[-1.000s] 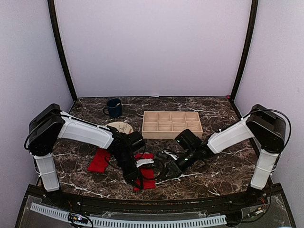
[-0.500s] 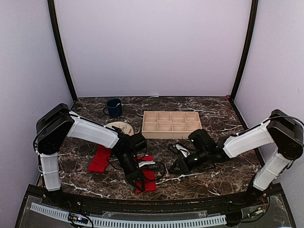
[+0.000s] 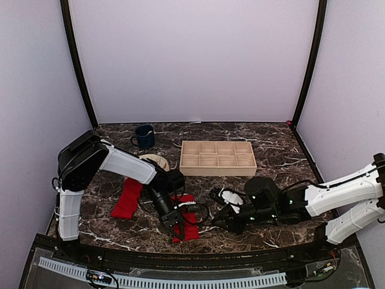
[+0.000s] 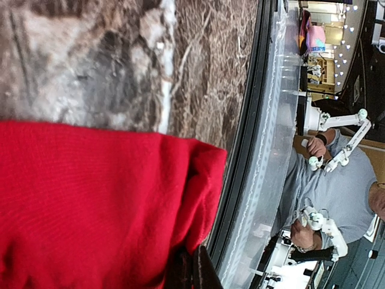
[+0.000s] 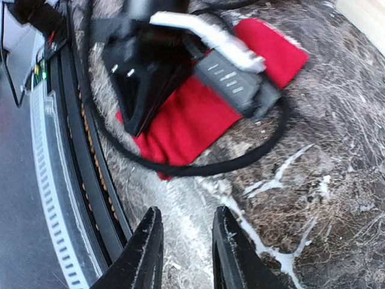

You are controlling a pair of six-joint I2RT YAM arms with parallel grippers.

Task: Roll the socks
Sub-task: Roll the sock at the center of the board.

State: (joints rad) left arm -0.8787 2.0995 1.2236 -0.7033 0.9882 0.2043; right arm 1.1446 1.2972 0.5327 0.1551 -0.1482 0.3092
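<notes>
One red sock point(image 3: 188, 224) lies flat near the table's front edge; it fills the left wrist view point(image 4: 90, 205) and shows in the right wrist view point(image 5: 198, 114). My left gripper point(image 3: 175, 227) is shut, pinching that sock's near edge point(image 4: 191, 272). A second red sock point(image 3: 127, 201) lies to the left, partly under the left arm. My right gripper point(image 3: 218, 223) is open and empty, over bare marble just right of the first sock, its fingers point(image 5: 147, 247) apart and pointing at the left gripper point(image 5: 150, 72).
A wooden compartment tray point(image 3: 218, 158) stands at the middle back, a blue mug point(image 3: 144, 136) at the back left, a pale bowl point(image 3: 153, 161) beside the left arm. A black cable point(image 5: 240, 162) loops by the sock. The table's front rail point(image 5: 66, 180) is close.
My right arm has swung out to the right, its gripper raised and drawn back a little from the sock. My left gripper stays on the sock's near edge.
</notes>
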